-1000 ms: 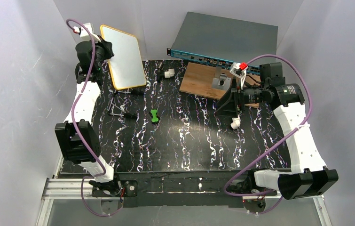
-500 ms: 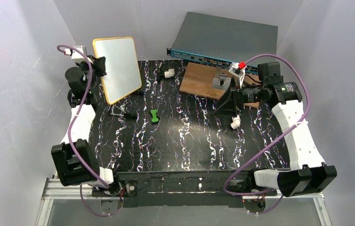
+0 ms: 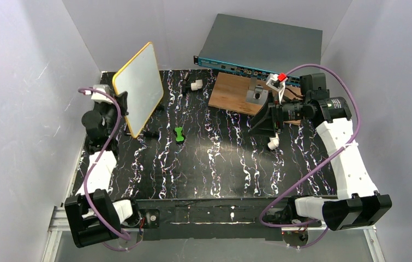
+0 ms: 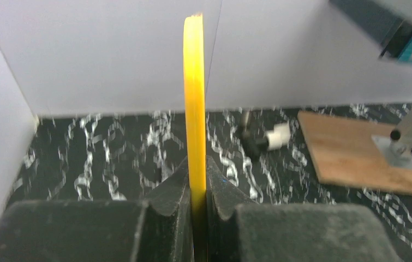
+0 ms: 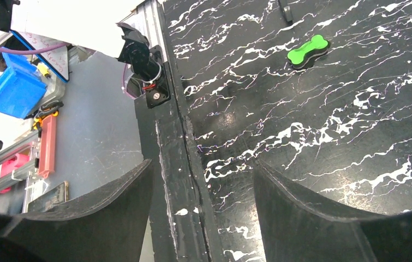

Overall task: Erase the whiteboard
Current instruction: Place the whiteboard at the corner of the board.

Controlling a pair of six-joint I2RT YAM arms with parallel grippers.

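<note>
"Yellow-orange rim is running straight up the middle of the left wrist view. Is that the whiteboard [image 3: 138, 87]?"

"Yes. The left gripper [image 3: 123, 103] is clamping it by its edge, with the jaws closing tight on either side of the rim. The board is standing nearly on edge over the left rear part of the marbled black table [image 3: 220, 164], with its pale face turning toward the centre."

"Is its lower corner resting on the table?"

"That is not coming through clearly. It is sitting low, close to the surface, but contact cannot be told."

"And what is the right gripper [image 3: 263, 121] doing?"

"It is hovering over the right side of the table with its fingers [image 5: 323, 218] spreading wide and nothing between them. Its wrist camera is looking down past them at the table's near edge."

"What is lying between the two arms?"

"A green bone-shaped eraser [image 3: 179, 134] is lying flat on the table, near the whiteboard's lower end but apart from it and well apart from the right gripper."

"Anything behind?"

"A brown wooden board [image 3: 236, 93] is lying at the rear right, carrying a small metal bracket [image 3: 257, 94], just beside the right gripper. A grey rack unit [image 3: 263, 41] with a blue front is sitting behind it against the back wall."
</note>
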